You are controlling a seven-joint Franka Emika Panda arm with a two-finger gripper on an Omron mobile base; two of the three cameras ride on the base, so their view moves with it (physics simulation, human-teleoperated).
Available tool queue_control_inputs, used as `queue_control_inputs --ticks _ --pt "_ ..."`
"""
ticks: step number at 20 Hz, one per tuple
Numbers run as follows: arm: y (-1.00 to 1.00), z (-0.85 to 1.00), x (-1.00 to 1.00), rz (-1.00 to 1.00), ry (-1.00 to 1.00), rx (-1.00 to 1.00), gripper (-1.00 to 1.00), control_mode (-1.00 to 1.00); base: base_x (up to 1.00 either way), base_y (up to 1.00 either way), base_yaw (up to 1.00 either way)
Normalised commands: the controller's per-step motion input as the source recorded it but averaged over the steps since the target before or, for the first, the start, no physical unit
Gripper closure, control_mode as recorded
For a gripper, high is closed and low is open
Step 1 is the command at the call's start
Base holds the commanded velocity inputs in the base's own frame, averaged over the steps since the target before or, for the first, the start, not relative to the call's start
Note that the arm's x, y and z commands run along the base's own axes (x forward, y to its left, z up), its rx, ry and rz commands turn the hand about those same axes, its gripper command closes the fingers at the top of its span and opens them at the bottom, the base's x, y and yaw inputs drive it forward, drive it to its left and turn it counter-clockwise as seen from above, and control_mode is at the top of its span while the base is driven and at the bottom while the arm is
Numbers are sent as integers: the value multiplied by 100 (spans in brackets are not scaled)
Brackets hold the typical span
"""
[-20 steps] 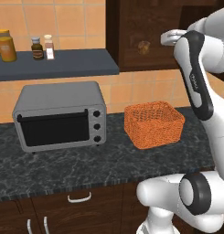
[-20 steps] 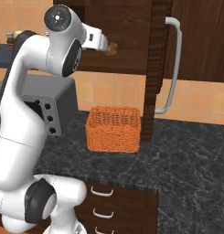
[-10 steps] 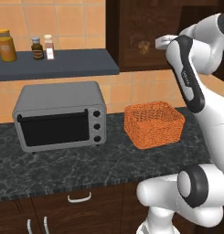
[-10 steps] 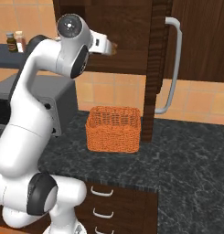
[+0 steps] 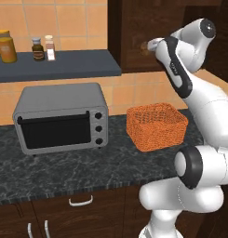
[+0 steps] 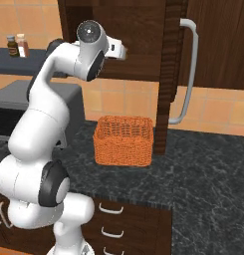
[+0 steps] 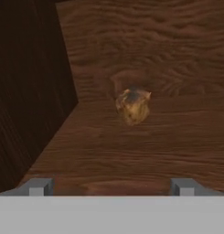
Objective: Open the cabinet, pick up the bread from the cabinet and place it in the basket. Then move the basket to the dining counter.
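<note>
Since the earlier frames the white arm had raised its elbow and pushed its two-finger gripper [image 7: 111, 186] deeper into the dark brown wooden wall cabinet [image 6: 143, 45], whose door with the long silver bar handle [image 6: 187, 69] stood open. Fingers were spread wide, holding nothing. A small golden-tan roundish bread [image 7: 133, 106] sat on the cabinet floor, ahead and centred between the tips. Advancing straight until the lump lay between the fingers seemed best; the orange woven basket [image 5: 157, 126] waited on the black marbled counter [image 5: 64, 167] below.
</note>
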Motion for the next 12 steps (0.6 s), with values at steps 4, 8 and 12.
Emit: queue_control_inputs --ticks 4,8,12 --pt "0 0 49 0 0 0 -100 -100 0 0 0" --pt "0 -4 56 0 0 0 -100 -100 0 0 0" --pt "0 -2 52 0 0 0 -100 -100 0 0 0"
